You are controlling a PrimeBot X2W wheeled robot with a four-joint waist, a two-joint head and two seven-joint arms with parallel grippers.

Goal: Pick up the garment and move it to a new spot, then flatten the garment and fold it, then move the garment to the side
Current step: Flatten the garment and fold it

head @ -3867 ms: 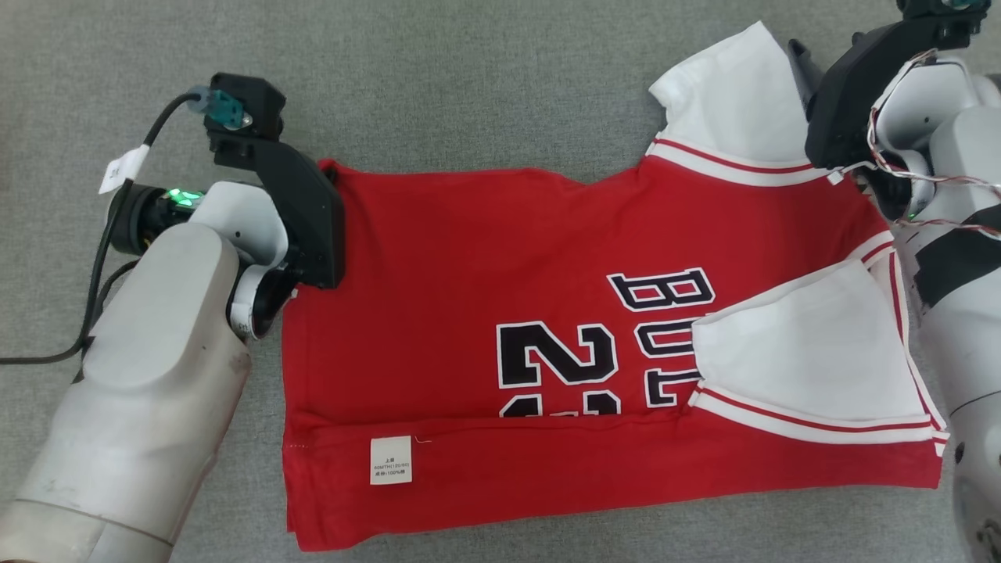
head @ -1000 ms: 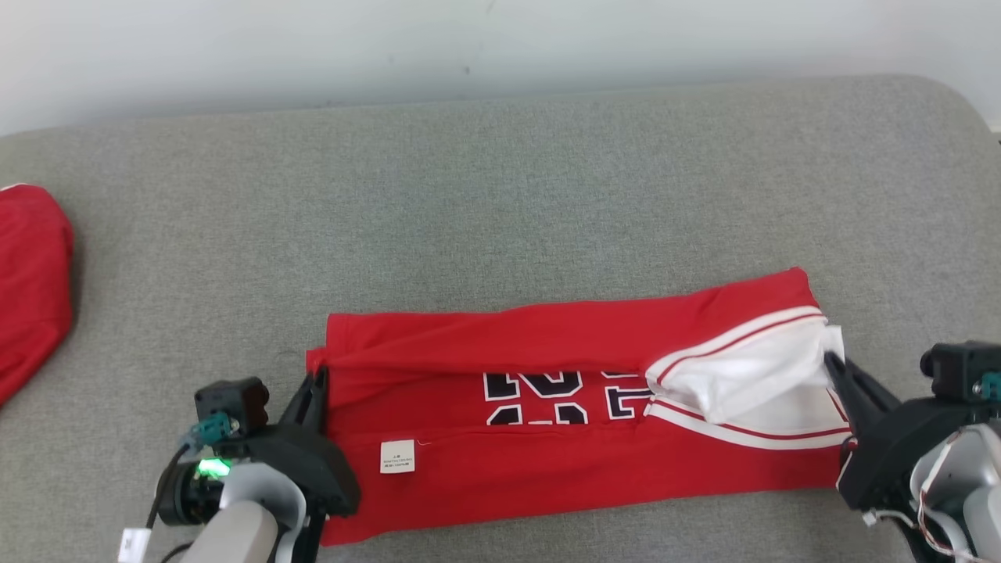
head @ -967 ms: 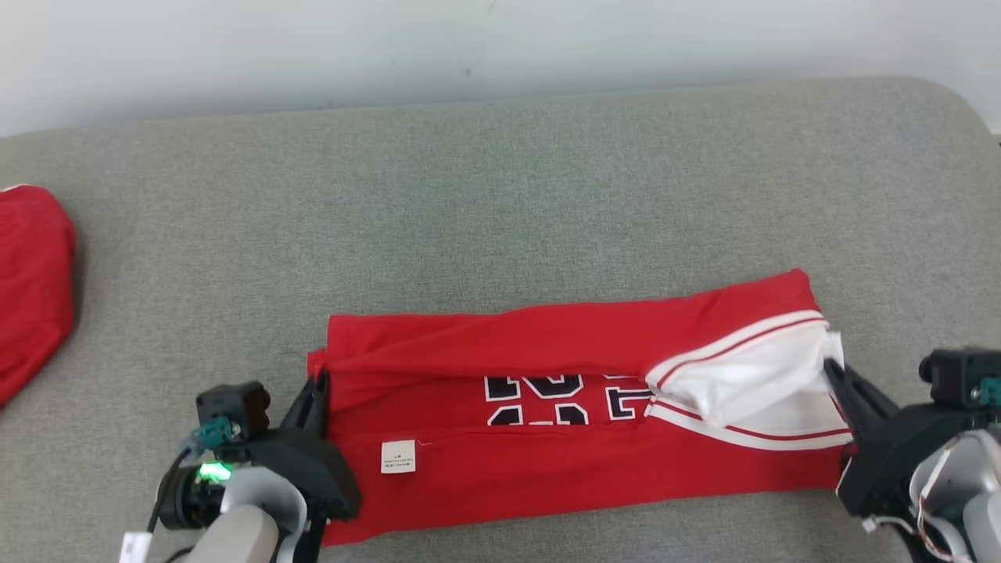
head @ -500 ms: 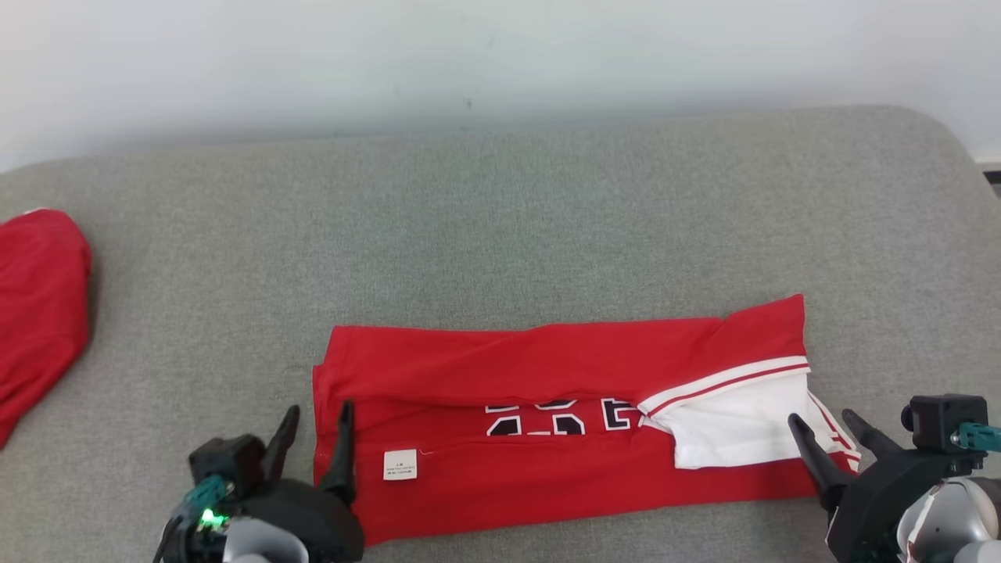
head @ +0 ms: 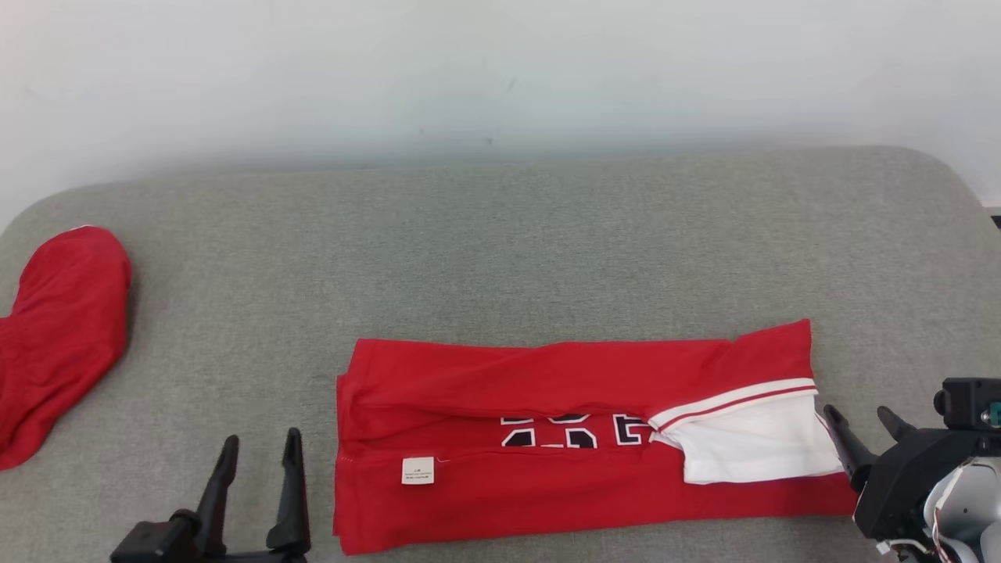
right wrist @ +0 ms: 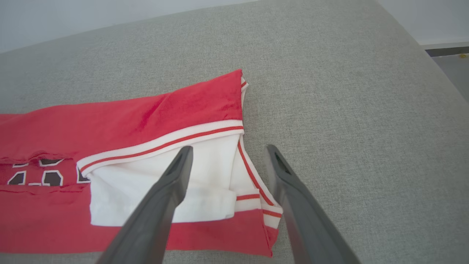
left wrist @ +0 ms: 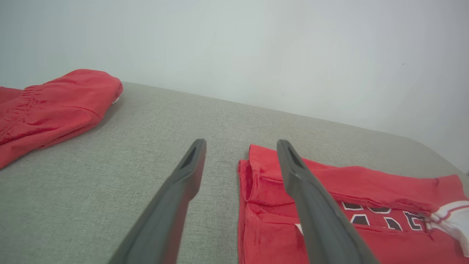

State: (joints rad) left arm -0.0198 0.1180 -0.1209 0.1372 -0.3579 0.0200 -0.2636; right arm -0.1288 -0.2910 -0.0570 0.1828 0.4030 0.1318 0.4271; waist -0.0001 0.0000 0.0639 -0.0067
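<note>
Folded garment [head: 547, 367], lettering half under a fold; left gripper [head: 262, 438] and right gripper [head: 856, 411] agape, empty

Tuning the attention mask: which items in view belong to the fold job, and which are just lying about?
In the job:
- folded red jersey
- left gripper, jaws open, beside its hem end
- right gripper, jaws open, at its sleeve end

Lying about:
- second red garment, far left on the grey surface
- pale wall behind
</note>
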